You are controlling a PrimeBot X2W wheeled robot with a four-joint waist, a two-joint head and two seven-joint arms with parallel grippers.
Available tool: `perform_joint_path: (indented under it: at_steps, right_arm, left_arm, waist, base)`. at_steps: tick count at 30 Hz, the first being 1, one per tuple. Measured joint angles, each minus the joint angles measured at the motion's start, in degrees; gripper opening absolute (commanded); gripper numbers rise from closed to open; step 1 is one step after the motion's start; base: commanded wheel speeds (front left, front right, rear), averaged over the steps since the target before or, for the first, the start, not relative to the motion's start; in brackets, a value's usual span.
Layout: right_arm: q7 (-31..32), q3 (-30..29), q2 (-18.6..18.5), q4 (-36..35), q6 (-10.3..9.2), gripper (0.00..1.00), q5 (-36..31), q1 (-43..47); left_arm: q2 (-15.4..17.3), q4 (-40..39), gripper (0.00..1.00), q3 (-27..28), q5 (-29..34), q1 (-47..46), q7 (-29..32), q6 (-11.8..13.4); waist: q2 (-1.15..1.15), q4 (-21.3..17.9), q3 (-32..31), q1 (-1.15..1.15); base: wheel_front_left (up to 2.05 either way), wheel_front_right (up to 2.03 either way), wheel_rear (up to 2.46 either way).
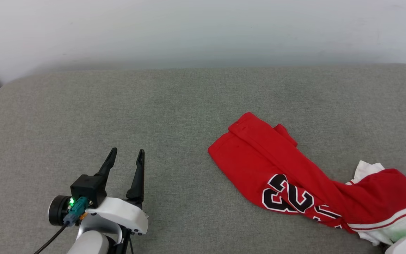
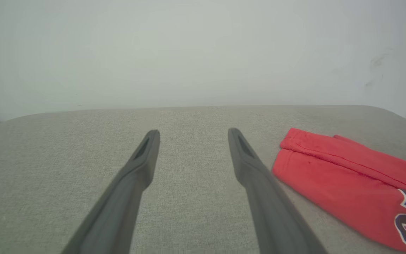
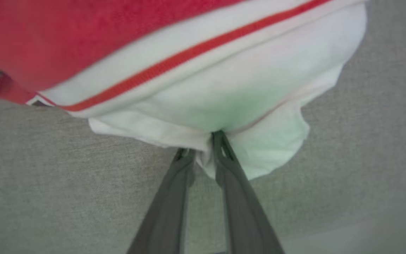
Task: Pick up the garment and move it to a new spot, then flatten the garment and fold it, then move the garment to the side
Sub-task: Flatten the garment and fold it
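While the left gripper point(image 1: 127, 151) has fingers apart, the right gripper point(image 3: 201, 144) has fingers clamped on the garment point(image 1: 259, 158), near right.

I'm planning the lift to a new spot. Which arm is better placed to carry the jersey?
Right. The right gripper is shut on the white edge of the garment. The left gripper stands open over the grey cushion, apart from the cloth.

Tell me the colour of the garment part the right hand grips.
White there on the garment; right wrist view shows it best.
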Motion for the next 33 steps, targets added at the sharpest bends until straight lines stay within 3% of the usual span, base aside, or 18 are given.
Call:
perform_joint_path:
  at_steps: [5, 12, 22, 33]
  right_arm:
    - [-11.28, -2.75, 3.3, 0.36, 0.0, 1.0, 0.46, -0.39]
    - [-23.98, -3.04, 5.45, -6.64, -0.01, 1.0, 0.46, -0.96]
    - [-28.67, 2.59, 6.81, -14.22, -0.01, 1.0, -1.78, 0.43]
    - [-31.05, 9.03, 7.25, -16.79, -0.01, 1.0, -3.08, 1.3]
  left_arm:
    - [0.6, -0.44, 1.0, 0.55, -0.56, 1.4, 0.21, 0.71]
    - [1.01, -0.97, 1.0, 0.91, -1.47, 3.86, 0.79, 1.85]
    - [1.47, -2.19, 1.0, 0.65, -2.18, 6.91, 1.97, 2.91]
    - [2.09, -3.05, 1.0, 0.16, -2.5, 8.49, 3.32, 3.66]
  waist:
    - [0.0, -0.74, -0.68, 0.0]
    - [0.0, -1.13, -3.03, 0.0]
    - [0.0, -0.4, -6.04, 0.0]
    - [0.0, 0.45, -7.43, 0.0]
  base:
    - [0.0, 0.0, 0.0]
    - [0.0, 0.0, 0.0]
    - [0.0, 0.0, 0.0]
    - [0.0, 0.0, 0.0]
